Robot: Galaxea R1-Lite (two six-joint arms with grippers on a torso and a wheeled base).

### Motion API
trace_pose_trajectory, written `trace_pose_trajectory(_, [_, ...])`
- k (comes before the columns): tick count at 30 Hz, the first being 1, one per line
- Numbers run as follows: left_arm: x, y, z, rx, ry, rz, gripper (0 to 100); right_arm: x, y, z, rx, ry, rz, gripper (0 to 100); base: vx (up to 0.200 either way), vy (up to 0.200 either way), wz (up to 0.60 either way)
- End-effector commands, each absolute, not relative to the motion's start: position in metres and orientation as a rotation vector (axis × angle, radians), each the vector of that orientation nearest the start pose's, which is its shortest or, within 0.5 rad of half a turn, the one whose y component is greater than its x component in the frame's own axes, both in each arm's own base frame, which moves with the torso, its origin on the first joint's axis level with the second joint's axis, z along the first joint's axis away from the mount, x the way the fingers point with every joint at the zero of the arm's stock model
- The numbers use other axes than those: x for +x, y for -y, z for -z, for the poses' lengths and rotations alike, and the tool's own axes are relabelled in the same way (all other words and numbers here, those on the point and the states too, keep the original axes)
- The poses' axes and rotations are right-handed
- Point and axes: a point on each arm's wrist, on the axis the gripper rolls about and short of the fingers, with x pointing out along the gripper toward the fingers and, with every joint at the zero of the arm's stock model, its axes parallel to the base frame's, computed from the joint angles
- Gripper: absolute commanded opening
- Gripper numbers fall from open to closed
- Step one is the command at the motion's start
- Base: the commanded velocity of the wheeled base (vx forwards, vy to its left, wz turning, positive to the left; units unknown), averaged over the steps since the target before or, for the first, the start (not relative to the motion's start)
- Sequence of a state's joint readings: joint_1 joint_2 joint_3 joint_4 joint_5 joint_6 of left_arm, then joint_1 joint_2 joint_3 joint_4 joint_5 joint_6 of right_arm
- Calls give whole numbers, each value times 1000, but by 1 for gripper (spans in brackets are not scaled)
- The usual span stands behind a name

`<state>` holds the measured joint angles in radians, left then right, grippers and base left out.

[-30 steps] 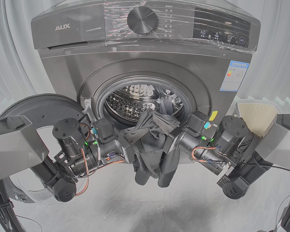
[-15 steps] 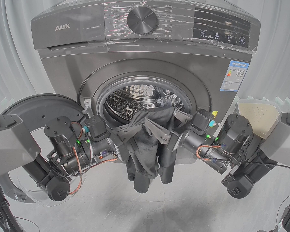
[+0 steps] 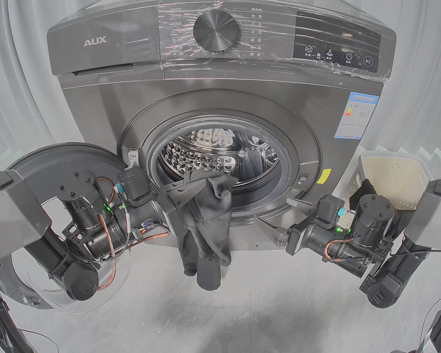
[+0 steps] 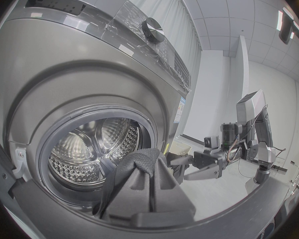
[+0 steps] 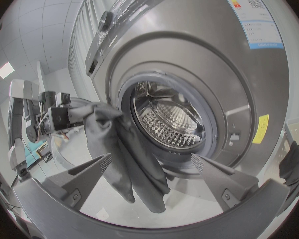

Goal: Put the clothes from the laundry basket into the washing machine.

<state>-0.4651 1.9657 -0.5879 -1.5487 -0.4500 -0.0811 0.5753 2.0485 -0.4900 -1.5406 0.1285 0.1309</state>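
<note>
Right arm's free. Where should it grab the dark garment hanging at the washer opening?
Probably the dangling lower end of the dark garment, from the robot's right: it hangs free below the washer opening, while the left gripper pinches the top.

I'm seeing a logo [image 3: 94,41] on the drawer [image 3: 130,50] of the washing machine [image 3: 108,105], tiny print ringing the dial [image 3: 215,30], icons on the dark panel [image 3: 335,50], and a blue label [image 3: 356,115] and yellow sticker [image 3: 324,176] on its front; fine print too small.

The dark garment [image 3: 208,212] covers the fingertips of the left gripper [image 3: 190,193]. The right arm [image 3: 377,224] hides the lower part of the laundry basket [image 3: 394,172].
</note>
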Motion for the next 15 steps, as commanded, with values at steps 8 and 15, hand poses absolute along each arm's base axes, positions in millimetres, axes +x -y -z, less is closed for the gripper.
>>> trace_pose_trajectory(8, [271, 147, -146, -78, 154, 958, 0, 285, -185, -39, 77, -191, -690, 100, 0, 0, 0])
trace_pose_trajectory(15, [269, 146, -148, -79, 155, 959, 0, 314, -196, -24, 75, -162, -677, 100, 0, 0, 0])
